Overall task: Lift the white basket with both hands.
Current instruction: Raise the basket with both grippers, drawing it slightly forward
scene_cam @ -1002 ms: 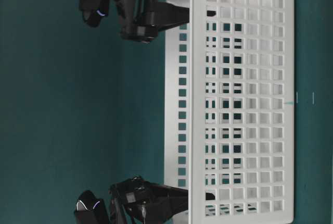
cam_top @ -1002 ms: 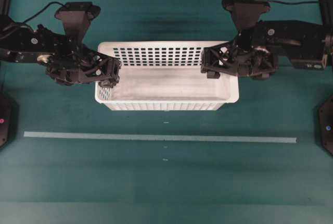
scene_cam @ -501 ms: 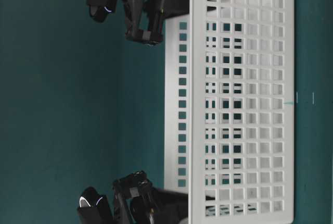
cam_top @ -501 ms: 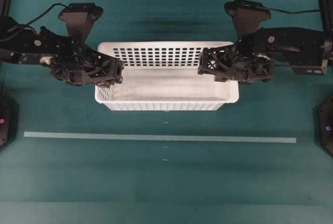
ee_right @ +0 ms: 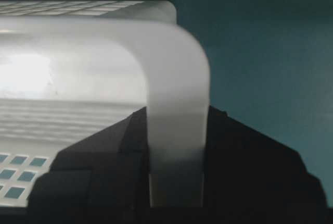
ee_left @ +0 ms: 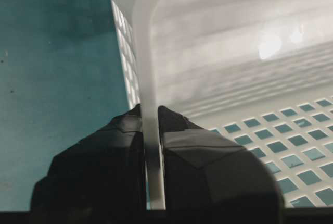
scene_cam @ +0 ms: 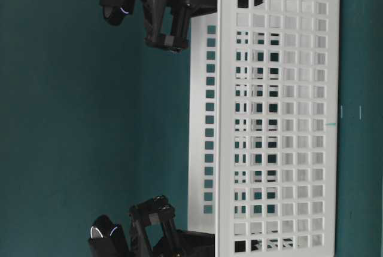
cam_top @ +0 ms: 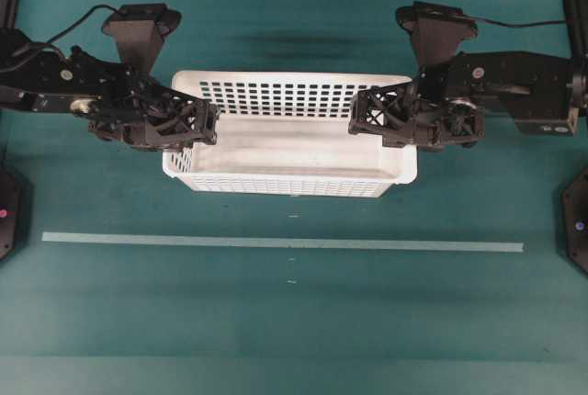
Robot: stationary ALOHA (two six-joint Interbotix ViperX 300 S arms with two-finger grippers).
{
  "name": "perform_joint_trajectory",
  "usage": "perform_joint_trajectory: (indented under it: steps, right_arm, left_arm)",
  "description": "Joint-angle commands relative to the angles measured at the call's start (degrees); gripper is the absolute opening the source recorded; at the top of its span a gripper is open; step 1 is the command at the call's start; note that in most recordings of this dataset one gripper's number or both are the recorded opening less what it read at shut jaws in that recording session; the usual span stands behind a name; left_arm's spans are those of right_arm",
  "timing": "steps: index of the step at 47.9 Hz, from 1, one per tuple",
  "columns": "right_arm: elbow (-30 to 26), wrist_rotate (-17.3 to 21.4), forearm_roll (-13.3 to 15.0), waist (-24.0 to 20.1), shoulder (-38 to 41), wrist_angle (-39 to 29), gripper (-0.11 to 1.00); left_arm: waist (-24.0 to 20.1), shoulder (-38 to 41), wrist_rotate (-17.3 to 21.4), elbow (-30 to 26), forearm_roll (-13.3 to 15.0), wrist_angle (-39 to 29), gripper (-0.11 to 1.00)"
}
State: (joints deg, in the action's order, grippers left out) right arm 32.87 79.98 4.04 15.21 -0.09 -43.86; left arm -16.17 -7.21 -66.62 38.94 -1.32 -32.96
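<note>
Both claws have clamped since a second ago: left claw (ee_left: 152, 146) and right claw (ee_right: 176, 151) each pinch an end rim of the white basket (cam_top: 290, 142), which spans between them on the desk (cam_top: 294, 321).

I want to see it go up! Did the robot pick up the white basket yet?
Nearly. Done: both grippers have shut on the white basket, the left gripper pinching the rim at one short end and the right gripper pinching the rim at the other. In hand: the lift is only about to begin; the basket has shifted slightly from a second ago. Left: raising it clearly off the green table with both arms together.
</note>
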Motion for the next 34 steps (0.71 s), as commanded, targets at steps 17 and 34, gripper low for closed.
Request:
perform_joint_trajectory:
  steps: [17, 34]
  right_arm:
    - [-2.29, -0.53, 0.09, -3.16, -5.27, -4.22, 0.16]
    - [-2.37, 0.18, -1.41, -8.00, -8.79, -5.98, 0.16]
  left_arm:
    - [5.54, -7.21, -0.35, -5.62, -0.26, -8.35, 0.00]
    - [10.99, -9.58, -4.31, -7.73, -0.26, -10.37, 0.00]
